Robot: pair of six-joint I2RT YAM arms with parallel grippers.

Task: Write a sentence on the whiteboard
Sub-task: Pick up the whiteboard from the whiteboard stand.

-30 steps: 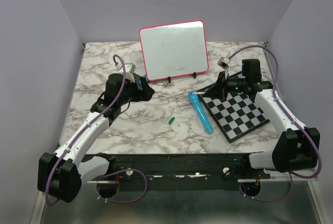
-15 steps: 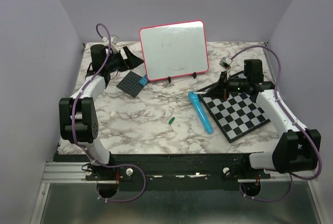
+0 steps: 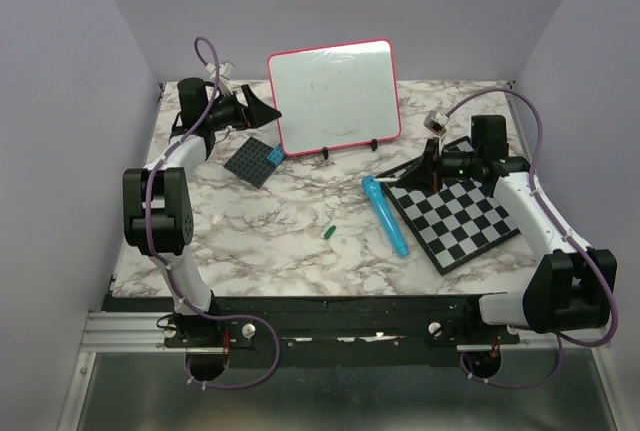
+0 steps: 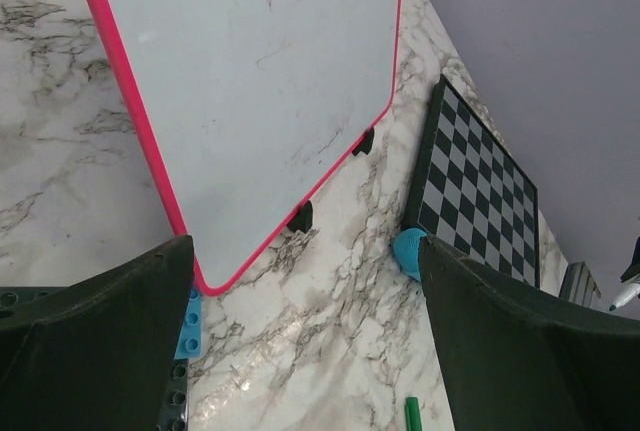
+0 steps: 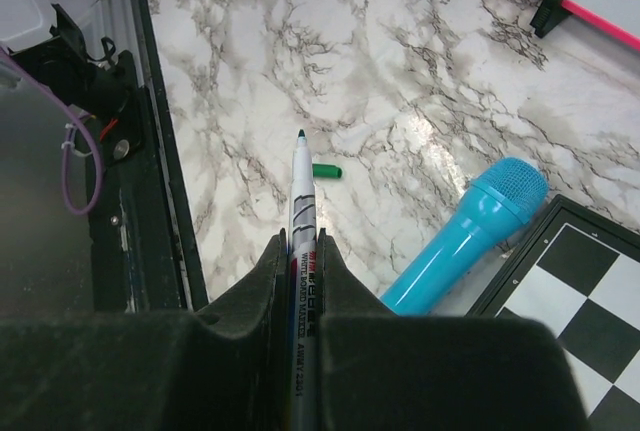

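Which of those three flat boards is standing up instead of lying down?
The pink-framed whiteboard, propped upright at the back; the checkered board and dark studded plate lie flat.

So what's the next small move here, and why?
Probably swing the right pincer toward the whiteboard and bring the marker tip to it. The marker is gripped, its green cap off on the table, and the board looks almost blank. The left pincer hangs open at the board's left edge, perhaps to steady it.

Top view overlooks whole table (image 3: 270,241); wrist views close, oblique, sharing whiteboard (image 4: 250,81).
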